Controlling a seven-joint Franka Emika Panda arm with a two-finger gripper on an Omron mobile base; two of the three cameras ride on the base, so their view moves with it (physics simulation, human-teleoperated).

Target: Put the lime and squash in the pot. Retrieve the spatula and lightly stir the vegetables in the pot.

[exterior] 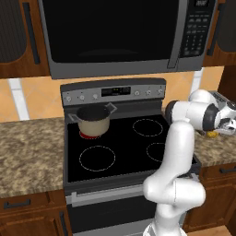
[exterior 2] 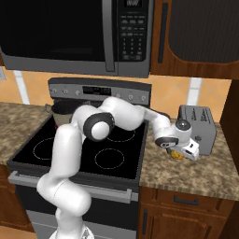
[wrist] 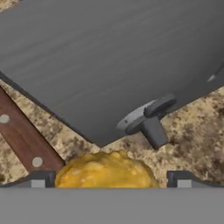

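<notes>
Left base view: the cream pot [exterior: 94, 120] sits on the back-left burner of the black stove [exterior: 124, 143], under the microwave [exterior: 115, 34]. The white arm reaches right over the speckled counter [exterior: 27, 154], and a bit of the yellow squash [exterior: 211, 134] peeks out beneath the hand.

Right base view: the gripper [exterior 2: 179, 154] hangs low over the counter beside the grey toaster [exterior 2: 198, 127], directly over the squash [exterior 2: 176, 154]. The pot [exterior 2: 60, 112] stands well apart, at the stove's far left, partly behind the arm.

Hand view: the jaws stand spread wide, one finger [wrist: 41, 178] on each side of the squash [wrist: 105, 170], gripping nothing. The toaster [wrist: 109, 61] wall and its lever rise just behind, and a brown riveted spatula [wrist: 22, 140] handle lies at the left, beside the squash.
</notes>
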